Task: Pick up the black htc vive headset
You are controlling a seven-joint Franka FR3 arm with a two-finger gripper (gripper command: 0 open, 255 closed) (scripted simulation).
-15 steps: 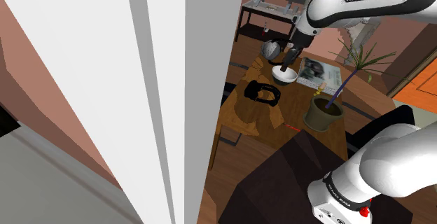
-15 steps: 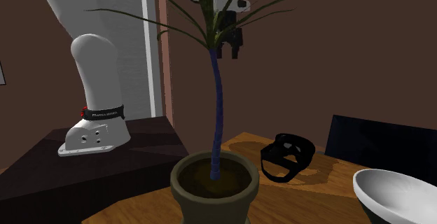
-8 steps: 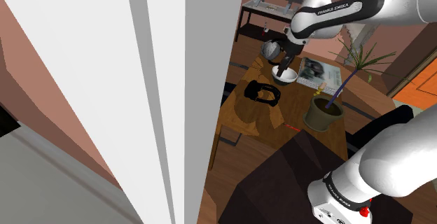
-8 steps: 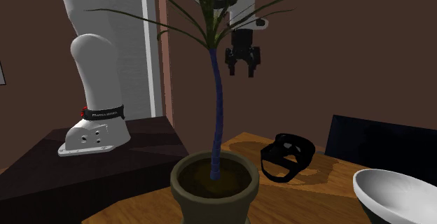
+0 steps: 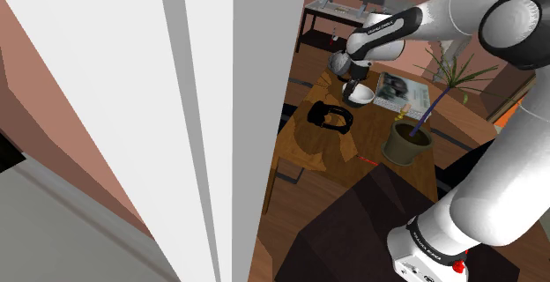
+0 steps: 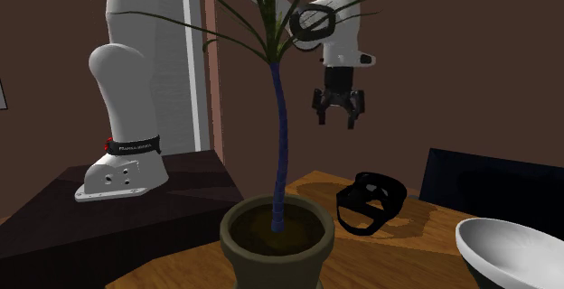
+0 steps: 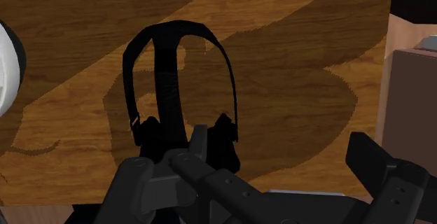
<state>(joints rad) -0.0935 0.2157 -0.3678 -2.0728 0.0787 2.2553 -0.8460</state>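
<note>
1. The black headset (image 6: 371,201) lies on the wooden table (image 6: 312,186), near a white bowl (image 6: 515,251).
2. The claw (image 6: 337,116) hangs up in the air above it, not touching.
3. Its two fingers stand apart, holding nothing.

In the wrist view the fingers (image 7: 368,162) cover the lower part of the headset (image 7: 168,96).

Black headset (image 7: 168,96); wood-grain brown table (image 7: 301,68); white bowl (image 6: 511,249).
</note>
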